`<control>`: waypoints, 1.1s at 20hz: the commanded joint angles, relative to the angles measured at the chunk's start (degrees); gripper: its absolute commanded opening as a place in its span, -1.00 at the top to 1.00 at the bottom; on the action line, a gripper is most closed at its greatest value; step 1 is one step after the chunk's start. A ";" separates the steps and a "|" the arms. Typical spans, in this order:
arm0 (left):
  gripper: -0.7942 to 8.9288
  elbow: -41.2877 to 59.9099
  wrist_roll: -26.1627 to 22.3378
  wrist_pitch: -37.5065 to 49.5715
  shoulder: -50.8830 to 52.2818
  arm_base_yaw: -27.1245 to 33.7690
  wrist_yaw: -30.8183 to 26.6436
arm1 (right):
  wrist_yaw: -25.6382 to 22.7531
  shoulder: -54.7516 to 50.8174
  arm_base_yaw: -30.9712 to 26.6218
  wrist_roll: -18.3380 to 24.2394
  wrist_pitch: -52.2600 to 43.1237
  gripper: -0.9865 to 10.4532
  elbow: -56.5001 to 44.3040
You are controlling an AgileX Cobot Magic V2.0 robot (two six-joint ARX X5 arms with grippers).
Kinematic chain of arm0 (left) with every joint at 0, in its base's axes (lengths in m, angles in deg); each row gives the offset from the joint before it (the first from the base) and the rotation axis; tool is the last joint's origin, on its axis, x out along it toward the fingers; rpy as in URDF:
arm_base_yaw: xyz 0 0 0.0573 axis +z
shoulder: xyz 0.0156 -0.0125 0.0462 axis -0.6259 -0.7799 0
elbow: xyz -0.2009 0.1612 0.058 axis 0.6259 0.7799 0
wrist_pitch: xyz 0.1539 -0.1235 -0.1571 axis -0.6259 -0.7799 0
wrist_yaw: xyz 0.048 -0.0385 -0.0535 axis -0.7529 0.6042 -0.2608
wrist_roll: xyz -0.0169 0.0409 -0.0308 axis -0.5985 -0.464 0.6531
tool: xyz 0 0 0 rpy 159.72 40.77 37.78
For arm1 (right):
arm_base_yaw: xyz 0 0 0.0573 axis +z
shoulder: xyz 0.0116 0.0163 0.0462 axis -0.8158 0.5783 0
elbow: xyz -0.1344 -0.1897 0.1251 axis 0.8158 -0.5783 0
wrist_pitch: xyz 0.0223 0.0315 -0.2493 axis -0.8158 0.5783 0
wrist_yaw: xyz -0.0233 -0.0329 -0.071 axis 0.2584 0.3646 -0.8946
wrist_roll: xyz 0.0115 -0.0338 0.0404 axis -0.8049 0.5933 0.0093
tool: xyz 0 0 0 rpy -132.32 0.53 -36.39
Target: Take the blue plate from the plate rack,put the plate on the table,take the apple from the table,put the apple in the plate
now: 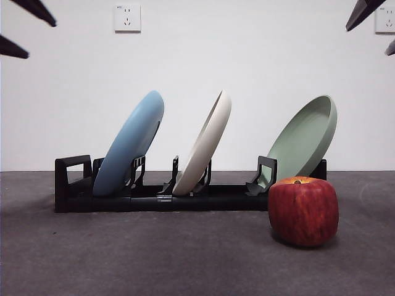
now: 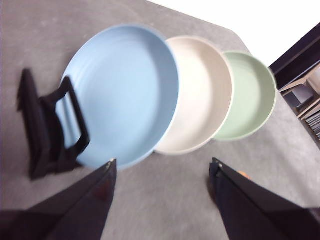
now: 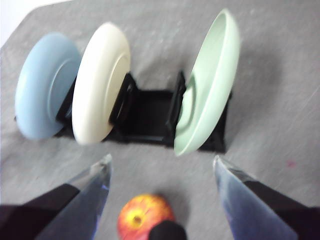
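**Three plates in a rack, apple in front, both arms waiting above**

A plain white wall with a socket stands behind a dark grey surface. At centre frame in the front view, the plate rack holds three tilted plates — the blue plate at left beside the loop handle, a cream plate in the middle, a sage-green plate at right. The apple sits on the surface at lower right, just in front of the rack's end.

The left pincer hangs above, jaws spread wide and holding nothing; the right pincer is likewise wide and empty.

A good first grasp would likely take the blue plate's upper rim and lift it along its tilt, clear of the dividers and the cream plate.

The front view shows only dark tips at its top corners; the wrist views show the jaws. Only the left wrist view shows the blue plate's inner face.
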 commanded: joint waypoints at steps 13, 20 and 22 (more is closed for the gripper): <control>0.20 -41.83 -11.89 -14.78 -42.21 -16.46 -18.01 | 1.66 -0.04 0.13 0.24 5.55 0.22 0.15; 0.20 -41.92 -11.91 -13.11 -47.89 -17.51 -17.97 | 1.55 -0.04 0.11 0.26 6.21 0.22 0.15; 0.41 -41.92 -11.93 -12.55 -47.89 -17.53 -17.40 | 1.53 -0.04 0.09 0.26 6.21 0.22 0.15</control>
